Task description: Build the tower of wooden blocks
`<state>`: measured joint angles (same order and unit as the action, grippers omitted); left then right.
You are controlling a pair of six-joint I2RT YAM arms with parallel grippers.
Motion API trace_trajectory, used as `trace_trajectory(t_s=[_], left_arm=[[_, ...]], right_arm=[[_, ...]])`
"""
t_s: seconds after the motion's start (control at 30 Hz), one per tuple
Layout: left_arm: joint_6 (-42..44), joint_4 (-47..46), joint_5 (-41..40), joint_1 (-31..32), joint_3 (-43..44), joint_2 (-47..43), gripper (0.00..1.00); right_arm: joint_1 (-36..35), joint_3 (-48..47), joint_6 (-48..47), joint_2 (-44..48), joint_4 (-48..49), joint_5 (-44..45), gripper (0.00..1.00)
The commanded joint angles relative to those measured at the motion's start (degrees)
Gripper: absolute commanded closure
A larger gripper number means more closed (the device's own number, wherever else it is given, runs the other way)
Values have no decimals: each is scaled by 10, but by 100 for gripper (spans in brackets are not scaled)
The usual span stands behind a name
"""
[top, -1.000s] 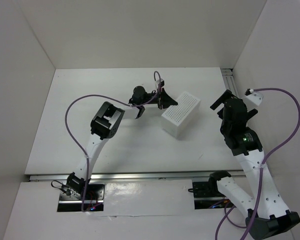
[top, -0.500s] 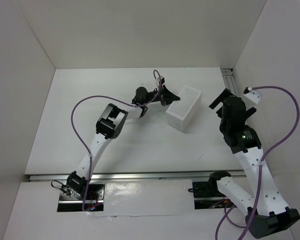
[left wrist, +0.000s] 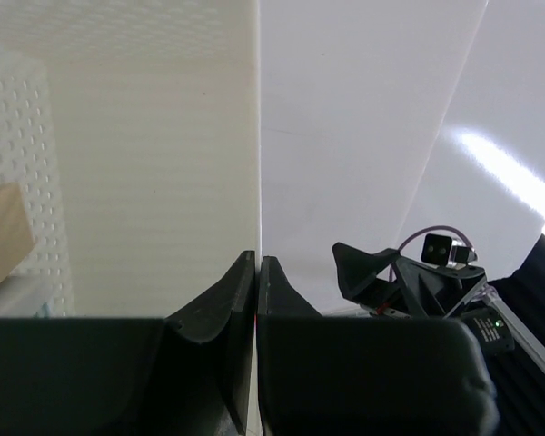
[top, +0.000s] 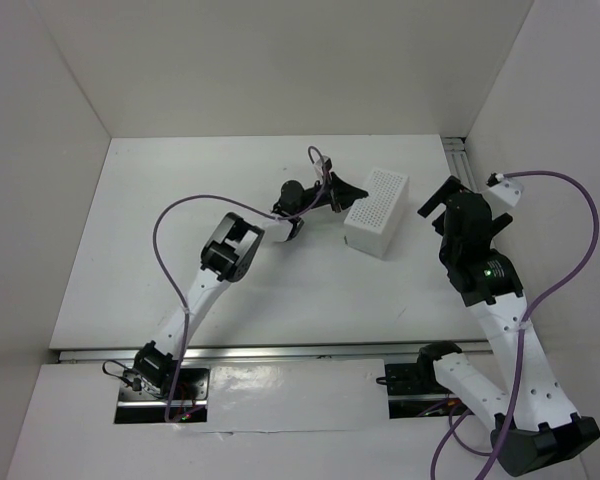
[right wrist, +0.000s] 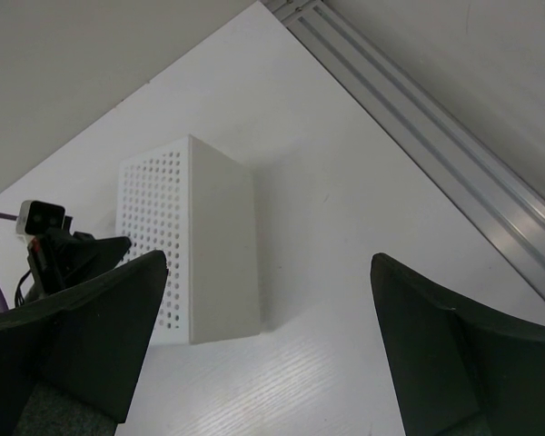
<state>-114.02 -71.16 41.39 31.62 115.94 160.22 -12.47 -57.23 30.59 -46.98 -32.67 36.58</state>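
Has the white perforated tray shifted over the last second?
Yes. The perforated tray has slid rightward and farther from the near edge, ending up closer to the aluminium rail on the right, with the left gripper pinching its wall.

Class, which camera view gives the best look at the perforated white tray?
Top external: the whole tray shows, held by the left gripper. Right wrist shows just two faces, one perforated, one plain. Left wrist is too close: one wall fills much of its frame.
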Motion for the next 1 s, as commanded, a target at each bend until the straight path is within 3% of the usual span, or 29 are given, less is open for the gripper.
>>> trace_trajectory(t_s=[0.0,0.23,0.6,0.73,0.87,0.97], left_arm=[[-196,-275,-46,4,32,10,100],[-188,-264,-42,4,21,-3,100],[-160,-179,7,33,118,-1,100],[-101,-132,55,38,63,-75,100],[-79,-109,96,33,67,-119,100],[-6,-23,151,12,27,-183,100]], right_arm=[[3,-28,-1,-3,2,2,0],[3,-34,-1,-3,2,-4,0],[3,-34,-1,-8,-3,-4,0],[3,-39,-1,-8,-8,-4,0],[3,-34,-1,-3,-8,2,0],[3,-34,-6,3,-8,2,0]])
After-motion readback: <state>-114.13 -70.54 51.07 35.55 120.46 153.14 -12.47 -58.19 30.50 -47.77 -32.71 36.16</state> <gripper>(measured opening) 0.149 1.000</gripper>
